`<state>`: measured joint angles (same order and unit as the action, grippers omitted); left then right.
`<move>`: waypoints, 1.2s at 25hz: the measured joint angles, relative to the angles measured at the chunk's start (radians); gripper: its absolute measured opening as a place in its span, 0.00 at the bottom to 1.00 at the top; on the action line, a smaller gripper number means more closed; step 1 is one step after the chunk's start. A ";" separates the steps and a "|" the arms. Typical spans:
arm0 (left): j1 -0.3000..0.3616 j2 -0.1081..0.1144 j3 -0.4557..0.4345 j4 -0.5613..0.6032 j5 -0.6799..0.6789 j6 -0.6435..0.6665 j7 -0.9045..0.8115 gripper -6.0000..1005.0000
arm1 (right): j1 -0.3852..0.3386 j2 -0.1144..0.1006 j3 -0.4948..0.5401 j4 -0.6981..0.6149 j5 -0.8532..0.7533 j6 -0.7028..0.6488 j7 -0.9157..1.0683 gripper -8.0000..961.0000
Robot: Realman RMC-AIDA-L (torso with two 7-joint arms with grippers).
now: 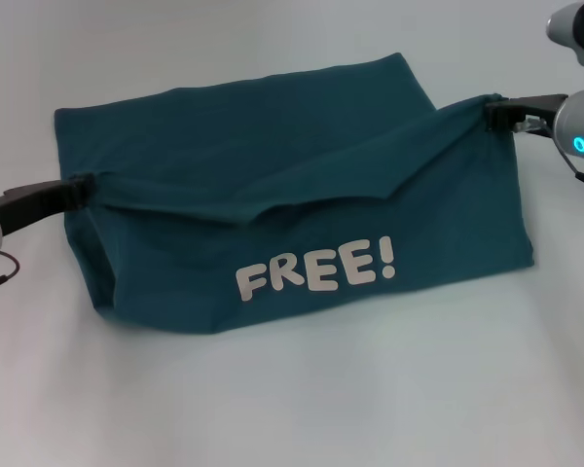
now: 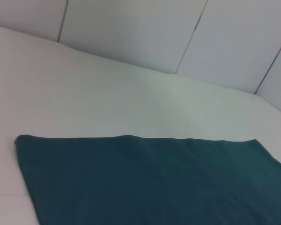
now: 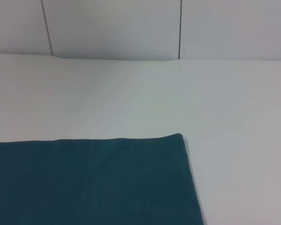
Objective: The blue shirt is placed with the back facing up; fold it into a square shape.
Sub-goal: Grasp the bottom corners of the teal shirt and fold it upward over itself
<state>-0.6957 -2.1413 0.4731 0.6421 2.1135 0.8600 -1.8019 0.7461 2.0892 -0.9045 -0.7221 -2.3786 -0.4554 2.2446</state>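
Note:
The blue shirt is a dark teal garment with white "FREE!" lettering on the hanging front layer, partly folded on the white table. My left gripper is shut on its left edge, holding the fabric up. At the right edge my right gripper is shut on the cloth, also raised. The fabric sags between them. Each wrist view shows only flat teal shirt lying on the table, with no fingers visible.
White panelled wall rises behind the table's far edge. Bare white table surface stretches beyond the shirt and in front of it.

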 joint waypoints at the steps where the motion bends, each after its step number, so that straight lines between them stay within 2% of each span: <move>1: -0.001 -0.004 0.001 0.000 0.000 -0.009 0.005 0.03 | 0.002 0.000 -0.006 0.007 0.000 0.010 0.000 0.09; 6: -0.001 -0.007 0.015 0.000 0.000 -0.026 0.010 0.03 | 0.013 0.000 -0.012 0.037 0.000 0.045 0.000 0.09; 14: 0.001 -0.022 0.096 -0.014 0.000 -0.120 0.010 0.03 | 0.016 0.000 -0.005 0.066 -0.001 0.085 0.016 0.11; 23: -0.005 -0.022 0.102 -0.026 0.000 -0.161 0.013 0.05 | 0.014 -0.001 -0.005 0.099 0.001 0.165 0.027 0.14; 30: -0.008 -0.022 0.117 -0.046 0.000 -0.196 0.023 0.05 | 0.022 0.000 -0.024 0.107 0.001 0.168 0.013 0.15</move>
<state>-0.7040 -2.1630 0.5897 0.5958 2.1138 0.6640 -1.7790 0.7683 2.0895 -0.9289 -0.6148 -2.3776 -0.2869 2.2574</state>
